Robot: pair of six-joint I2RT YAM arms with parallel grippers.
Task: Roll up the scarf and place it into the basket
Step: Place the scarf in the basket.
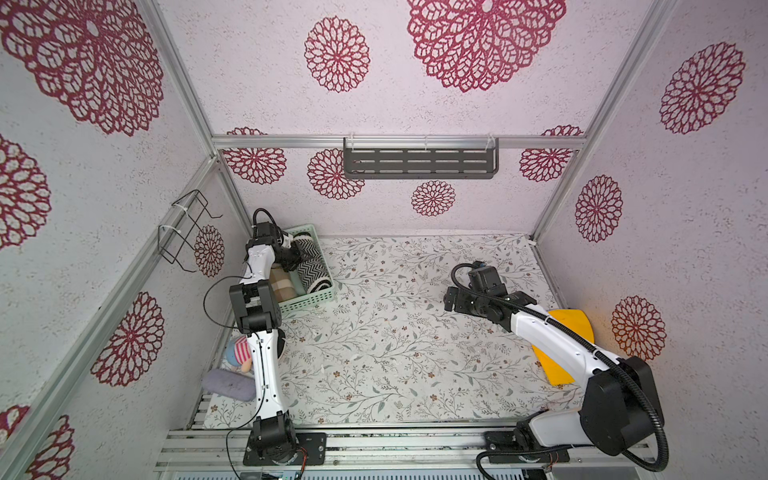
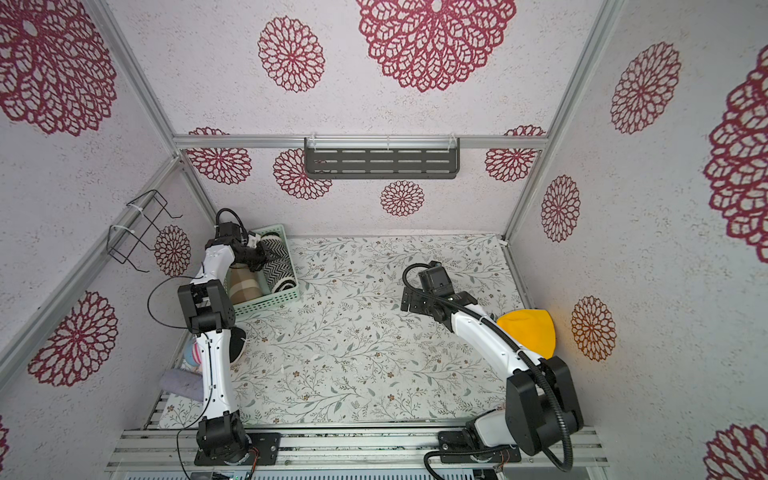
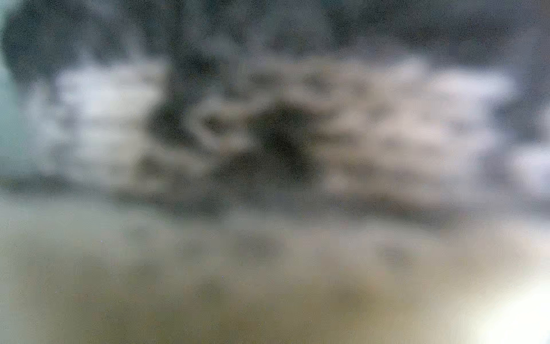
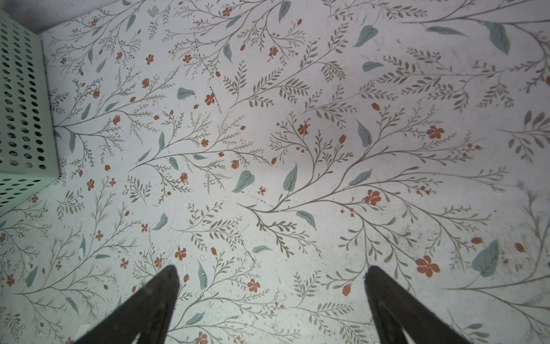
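The pale mint-green basket (image 1: pixel 309 300) (image 2: pixel 270 306) stands at the table's far left; its perforated wall also shows in the right wrist view (image 4: pixel 23 104). In it lie a rolled black-and-white chevron scarf (image 1: pixel 313 276) (image 2: pixel 281 272) and a beige plaid roll (image 1: pixel 283 287) (image 2: pixel 243 286). My left gripper (image 1: pixel 296 252) (image 2: pixel 259 252) reaches down into the basket against the chevron scarf. Its jaws are hidden, and the left wrist view is only a blur of fabric (image 3: pixel 387 125) close to the lens. My right gripper (image 1: pixel 451 301) (image 2: pixel 406 301) (image 4: pixel 271 269) hovers open over bare table at the right, holding nothing.
A yellow cloth (image 1: pixel 567 332) lies under the right arm near the right wall. A striped plush doll (image 1: pixel 239 353) and a lilac-grey cloth (image 1: pixel 228 384) lie at the near left. A dark slotted shelf (image 1: pixel 419 163) and a black wire rack (image 1: pixel 183 232) hang on the walls.
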